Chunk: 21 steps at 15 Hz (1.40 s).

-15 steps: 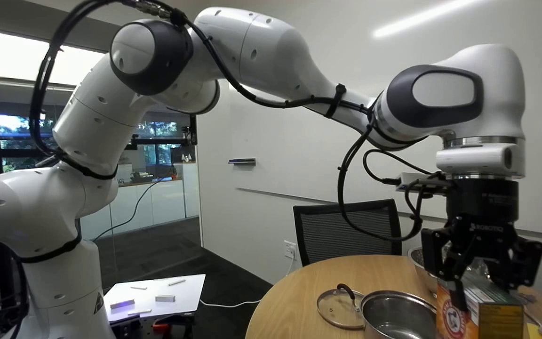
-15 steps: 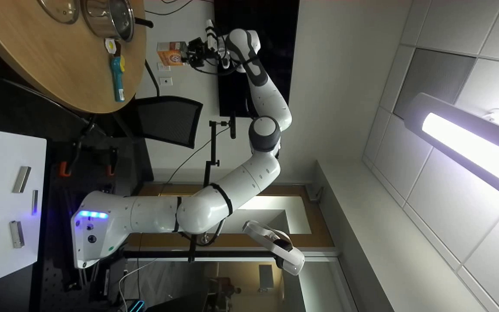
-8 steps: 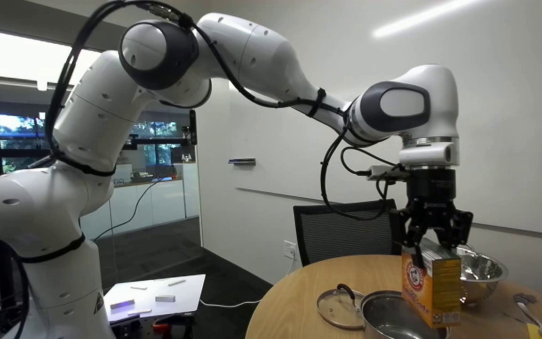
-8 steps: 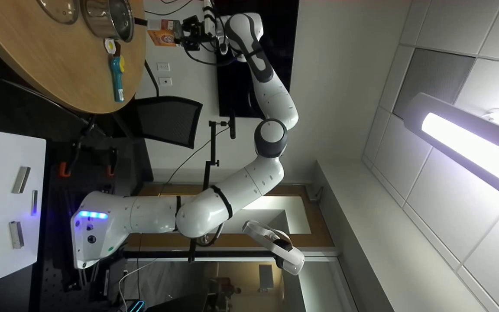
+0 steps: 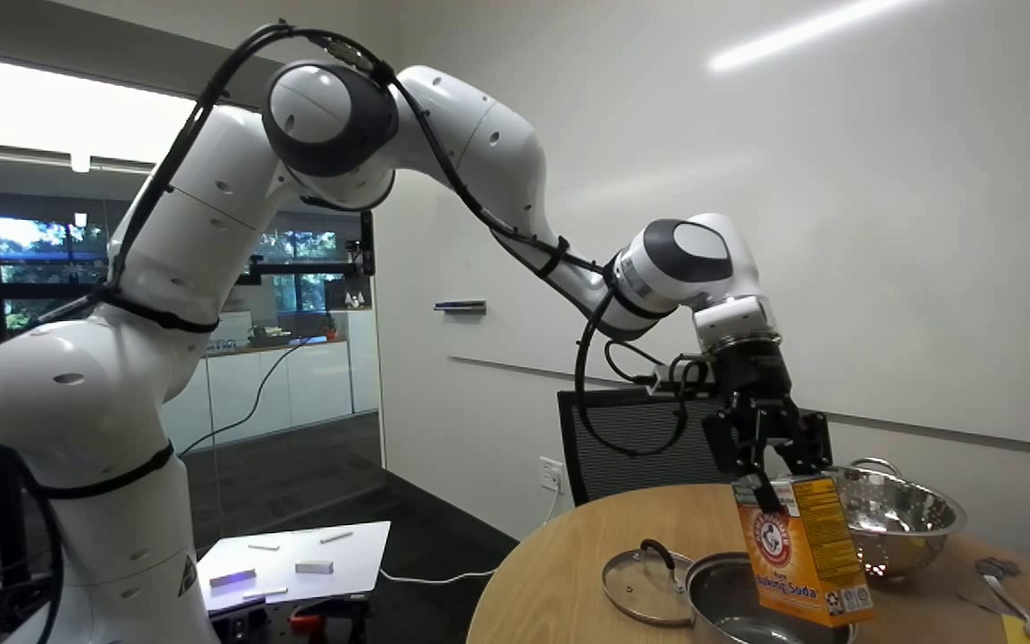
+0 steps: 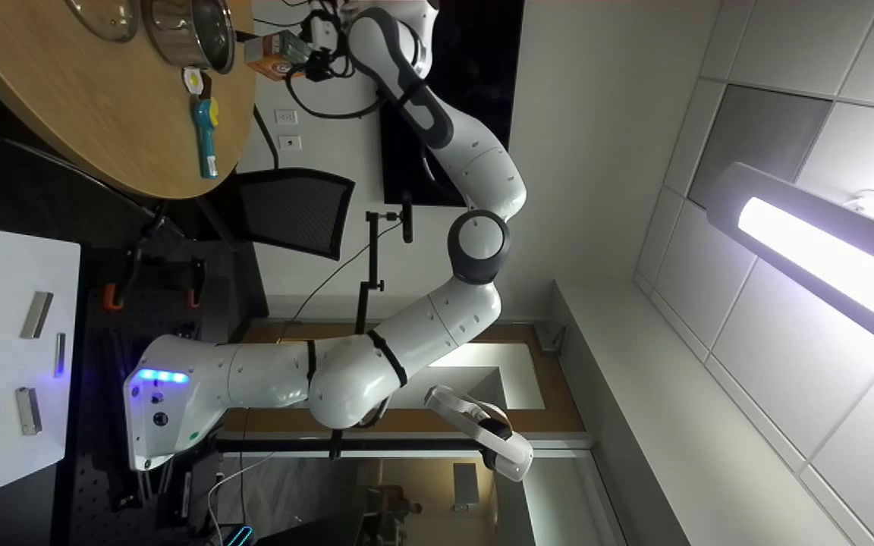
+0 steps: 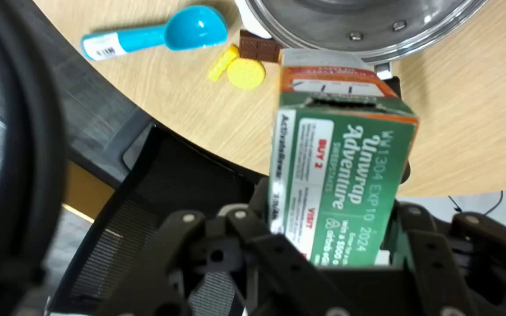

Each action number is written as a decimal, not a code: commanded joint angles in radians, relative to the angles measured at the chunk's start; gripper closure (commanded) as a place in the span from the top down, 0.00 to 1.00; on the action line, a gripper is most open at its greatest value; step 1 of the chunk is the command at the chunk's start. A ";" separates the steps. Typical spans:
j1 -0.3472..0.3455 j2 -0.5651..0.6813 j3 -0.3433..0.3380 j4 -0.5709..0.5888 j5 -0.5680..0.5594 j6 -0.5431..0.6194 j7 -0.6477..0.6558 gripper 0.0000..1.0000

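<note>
1. Jaws: pinching the upper end of the baking soda box [image 5: 801, 555], closed in from both sides. Risk: slippage. Cause: the hold is confined to the top, with most of the carton hanging below at a slant. Second risk: buckled card, should the squeeze be hard.

2. Baking soda box: off the bench [image 5: 569, 572], tilted, beside and partly over the rim zone of the pot [image 6: 179, 36], on its handle side. A dark gap shows along one edge of the green top. Risk: leaking powder. Cause: a steeper tilt.

3. Pot, with black handle [image 7: 396, 85]: partly masked by the box in the wrist view. Risk: a knock that shifts it. Cause: the box carried low. Whether the lower end touches rim or handle, or merely passes above, cannot be told.

4. Glass lid [image 5: 647, 590], just beside the pot; blue scoop [image 7: 158, 35] and yellow disc [image 7: 246, 73], near it. Risk: displacement. Cause: a shoved pot.

5. Colander [image 5: 899, 523]: behind the box in an exterior view. Risk: a glancing bump. Cause: a wide swing of the tilted carton.

6. Changed since half a second ago: box then near upright, now slanted; wrist now lower and leaning. A full second back, the box stood farther from the pot.

7. Unchanged: the grip; pot, glass lid and colander in place.
</note>
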 commanded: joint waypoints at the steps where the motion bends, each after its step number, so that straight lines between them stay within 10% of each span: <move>1: 0.076 -0.060 -0.033 -0.113 -0.229 0.040 0.152 0.27; 11: 0.061 -0.072 0.063 -0.213 -0.910 -0.064 0.577 0.27; 21: -0.087 -0.112 0.182 -0.284 -1.059 -0.006 0.584 0.27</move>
